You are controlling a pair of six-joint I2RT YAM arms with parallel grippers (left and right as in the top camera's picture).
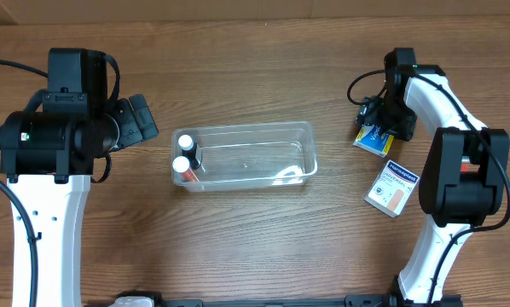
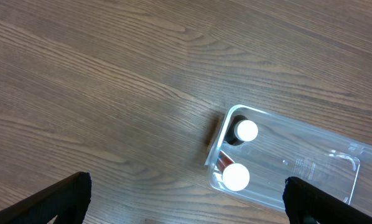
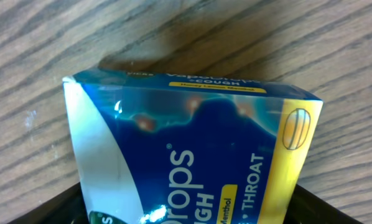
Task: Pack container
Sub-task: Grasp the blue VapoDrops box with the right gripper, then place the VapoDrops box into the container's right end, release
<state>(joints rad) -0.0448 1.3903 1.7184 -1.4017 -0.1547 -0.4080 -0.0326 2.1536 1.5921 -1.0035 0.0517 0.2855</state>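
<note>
The clear plastic container (image 1: 253, 128) lies at the table's middle. Two small white-capped bottles (image 1: 183, 153) stand at its left end. The container (image 2: 310, 158) and the bottles (image 2: 236, 177) also show in the left wrist view. My left gripper (image 1: 140, 124) is open and empty, above bare table left of the container (image 2: 186, 184). My right gripper (image 1: 379, 119) is open, its fingers straddling a blue and yellow cough drops box (image 1: 373, 141) that lies on the table. That box (image 3: 192, 143) fills the right wrist view between the fingers (image 3: 189, 202).
A white and blue box with a skin-coloured patch (image 1: 393, 188) lies on the table right of the container, below the cough drops box. A light reflection shows at the container's right front corner.
</note>
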